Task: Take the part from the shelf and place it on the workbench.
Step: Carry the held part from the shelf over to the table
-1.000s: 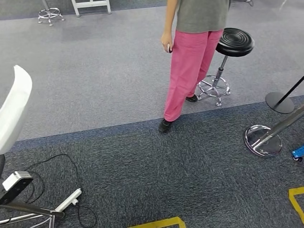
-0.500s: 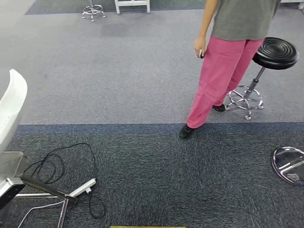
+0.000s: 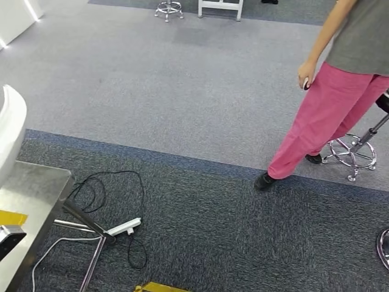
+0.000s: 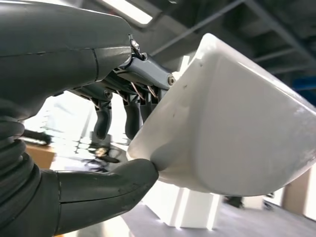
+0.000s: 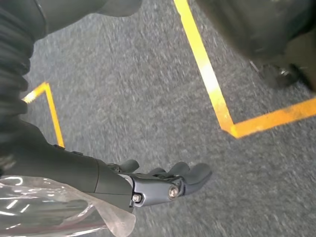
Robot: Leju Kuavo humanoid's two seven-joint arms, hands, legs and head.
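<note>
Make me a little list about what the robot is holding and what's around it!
Held thing: white part, gripped by the left robot hand
Other robot hand: right robot hand holds nothing, hanging over grey carpet with yellow tape lines
Table: metal workbench at the near left
On the floor: white power strip with black cable
Person: pink trousers, standing by a stool

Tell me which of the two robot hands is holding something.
The left hand: it grips the white part between thumb and fingers. The right hand hangs over the grey carpet and holds nothing.
</note>
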